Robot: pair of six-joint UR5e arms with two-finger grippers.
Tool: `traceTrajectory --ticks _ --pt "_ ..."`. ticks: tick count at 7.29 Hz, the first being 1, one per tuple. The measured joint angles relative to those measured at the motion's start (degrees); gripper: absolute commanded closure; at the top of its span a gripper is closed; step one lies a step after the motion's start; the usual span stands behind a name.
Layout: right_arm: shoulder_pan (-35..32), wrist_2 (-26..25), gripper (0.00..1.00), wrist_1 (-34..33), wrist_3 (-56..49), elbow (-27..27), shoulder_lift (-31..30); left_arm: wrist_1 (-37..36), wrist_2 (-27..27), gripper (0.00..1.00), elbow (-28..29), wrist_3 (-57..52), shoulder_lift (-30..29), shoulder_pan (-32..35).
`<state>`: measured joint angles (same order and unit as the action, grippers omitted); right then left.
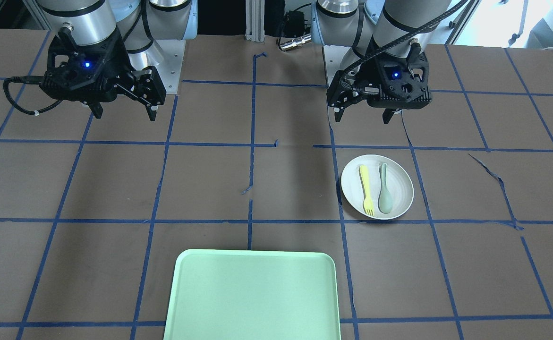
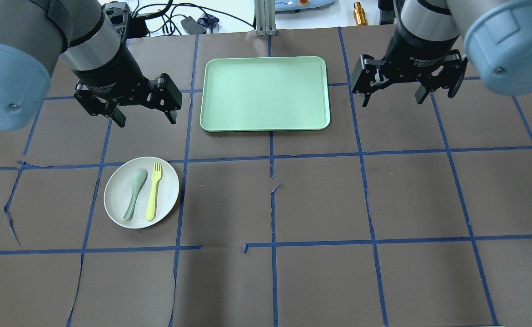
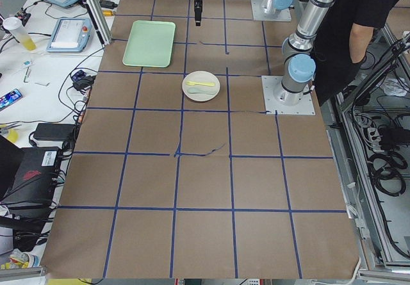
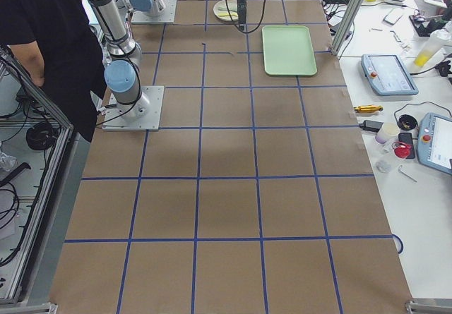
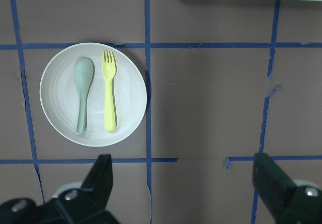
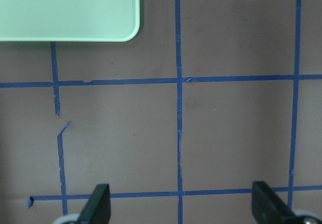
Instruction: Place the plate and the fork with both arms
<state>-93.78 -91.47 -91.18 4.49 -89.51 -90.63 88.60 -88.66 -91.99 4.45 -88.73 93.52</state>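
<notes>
The off-white plate (image 2: 111, 200) lies on the table at the robot's left, with the pale-yellow fork (image 2: 153, 191) and a grey-green spoon (image 2: 135, 193) side by side on it. They also show in the front view as plate (image 1: 401, 189) and fork (image 1: 365, 189), and in the left wrist view as plate (image 5: 131, 90) and fork (image 5: 108, 98). My left gripper (image 2: 144, 119) (image 1: 362, 115) is open and empty, high above the table beyond the plate. My right gripper (image 2: 392, 99) (image 1: 125, 113) is open and empty, high to the right of the tray.
A large pale-green tray (image 2: 266, 93) lies at the table's far middle, seen also in the front view (image 1: 252, 295). Blue tape lines grid the brown table. A person in black (image 3: 359, 29) stands by the robot's bases. Tablets and cables sit beyond the far edge (image 3: 67, 32).
</notes>
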Motion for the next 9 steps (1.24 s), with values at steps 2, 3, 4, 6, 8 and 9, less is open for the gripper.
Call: traceTrajectory --ticks 2,3,4,6,8,9 --pt "0.0 -0.1 0.0 0.0 -0.2 0.1 0.1 0.0 0.0 0.0 0.0 0.1 0.0 0.1" --pt "0.0 0.0 0.0 0.0 -0.3 0.1 0.1 0.0 0.0 0.0 0.0 0.1 0.0 0.1" --pt "0.0 0.0 0.0 0.0 -0.2 0.1 0.1 0.0 0.0 0.0 0.0 0.1 -0.2 0.1" --pt "0.0 0.1 0.0 0.0 -0.2 0.1 0.1 -0.1 -3.1 0.0 -0.3 -0.3 -0.8 -0.1" --pt "0.0 0.1 0.0 0.0 -0.2 0.0 0.1 -4.5 -5.4 0.0 -4.1 -3.5 -1.7 -3.4" --pt "0.0 0.1 0.0 0.0 -0.2 0.0 0.0 -8.1 -3.3 0.0 -7.9 -6.9 -2.5 -7.8"
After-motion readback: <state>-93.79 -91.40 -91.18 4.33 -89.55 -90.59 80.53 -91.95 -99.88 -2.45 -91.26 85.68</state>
